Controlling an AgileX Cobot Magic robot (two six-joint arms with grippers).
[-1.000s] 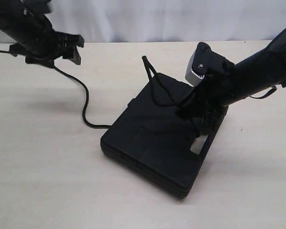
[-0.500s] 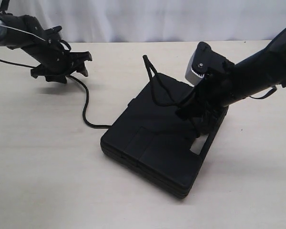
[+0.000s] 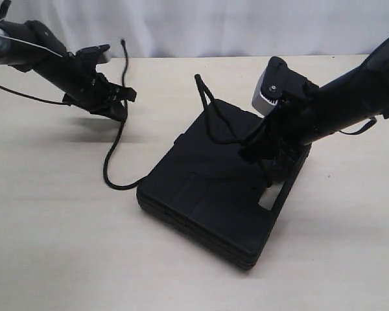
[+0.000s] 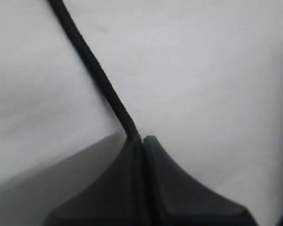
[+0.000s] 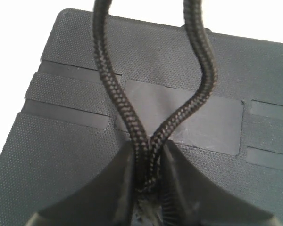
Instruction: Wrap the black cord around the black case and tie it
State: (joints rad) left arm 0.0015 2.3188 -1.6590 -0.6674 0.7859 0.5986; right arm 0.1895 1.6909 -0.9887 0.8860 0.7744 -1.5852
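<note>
The black case (image 3: 214, 194) lies flat on the table, its cut-out handle toward the right. The black cord (image 3: 109, 165) curves over the table from the case's left edge up to my left gripper (image 3: 115, 103), which is shut on it; a short free end sticks up beyond the fingers. In the left wrist view the cord (image 4: 94, 70) leaves the closed tips of the left gripper (image 4: 140, 139). My right gripper (image 3: 264, 153) is held above the case and is shut on two strands of the cord (image 5: 132, 117) over the case lid (image 5: 61, 155).
A pale wooden table (image 3: 65, 253) carries everything, with a white curtain (image 3: 214, 26) behind its far edge. A loop of the cord stands up above the case's far corner. The left arm's thin cable (image 3: 19, 94) hangs over the table's left side.
My left gripper has swung right and down onto the cord and shut on it. The cord's slack on the table has shifted, and a free end now points upward. The right arm has stayed still.
</note>
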